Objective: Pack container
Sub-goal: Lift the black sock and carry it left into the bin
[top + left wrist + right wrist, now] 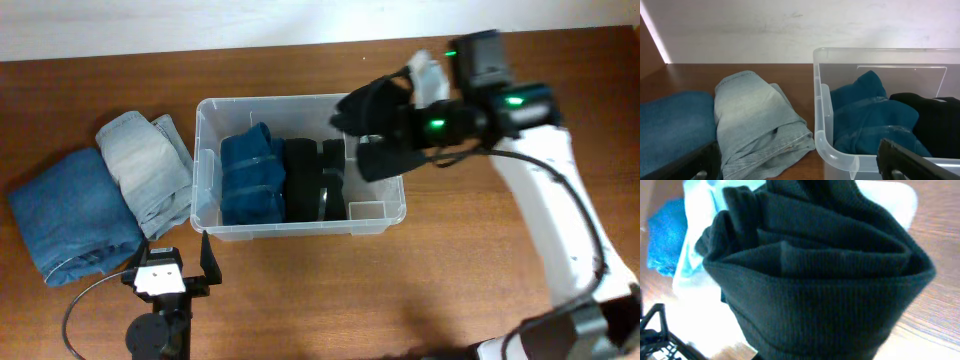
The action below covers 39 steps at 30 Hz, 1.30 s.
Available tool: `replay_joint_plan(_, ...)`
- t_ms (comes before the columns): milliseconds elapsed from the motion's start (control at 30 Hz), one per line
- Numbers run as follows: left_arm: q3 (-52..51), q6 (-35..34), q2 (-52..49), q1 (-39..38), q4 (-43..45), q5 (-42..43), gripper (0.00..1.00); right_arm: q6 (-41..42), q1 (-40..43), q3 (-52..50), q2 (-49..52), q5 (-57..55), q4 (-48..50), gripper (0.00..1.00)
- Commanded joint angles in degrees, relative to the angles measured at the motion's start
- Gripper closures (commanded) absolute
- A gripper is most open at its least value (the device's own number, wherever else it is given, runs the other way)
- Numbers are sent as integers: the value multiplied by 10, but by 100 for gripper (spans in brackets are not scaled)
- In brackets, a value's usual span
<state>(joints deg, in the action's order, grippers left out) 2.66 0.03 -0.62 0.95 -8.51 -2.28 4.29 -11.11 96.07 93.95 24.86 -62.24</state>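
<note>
Plainly, the large rectangular clear plastic container (300,230) sits mid-worktop, its long side facing the left arm, already holding a folded blue fabric bundle (250,175) at its left end and folded black garments (315,180) beside it, with bare floor showing only at the right end. The right end effector (400,125) is pinched almost closed on a folded black ribbed knit garment (365,105), hanging over that right end; from the right wrist view the knit (815,280) fills the frame in thick, loose folds. The left end effector (172,258) stands fully spread and empty, just in front of the container's near left corner. A rolled light grey-blue denim piece (145,170) and a folded dark blue denim piece (70,215) lie on the worktop to the container's left.

The container looks light, thin-walled and smooth, so it would likely slide or flex if nudged; its rolled rim (822,130) seems the surest place to grip. The knit is soft and limp and will probably sag or unfold, so a hold across the stacked folds suits it best
</note>
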Motion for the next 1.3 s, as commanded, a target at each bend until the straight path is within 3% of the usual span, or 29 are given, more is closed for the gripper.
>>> replay_joint_plan(0,-4,9,3,3,2,6,1,89,-47,6,33,-86,13,87)
replay_joint_plan(200,-4,9,3,3,2,6,1,200,-84,6,76,-117,18,88)
replay_joint_plan(367,-4,9,3,3,2,6,1,246,-98,6,107,-138,19,92)
replay_joint_plan(1267,-4,9,3,3,2,6,1,323,-110,-3,159,-173,16,96)
